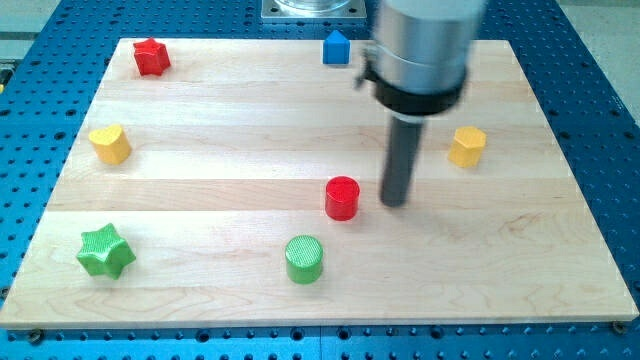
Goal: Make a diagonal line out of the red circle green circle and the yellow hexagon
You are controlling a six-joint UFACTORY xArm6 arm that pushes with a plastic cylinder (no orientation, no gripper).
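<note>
The red circle (342, 197) stands a little below the board's middle. The green circle (304, 259) stands below it and slightly to the view's left. The yellow hexagon (467, 146) stands at the view's right, above both circles. My tip (396, 203) is moving over the board just right of the red circle, a small gap apart, and well left of and below the yellow hexagon.
A red star (151, 56) sits at the top left. A blue house-shaped block (336, 47) sits at the top middle. A yellow heart-shaped block (110, 144) is at the left. A green star (105, 251) is at the bottom left. The wooden board (200, 120) lies on a blue perforated table.
</note>
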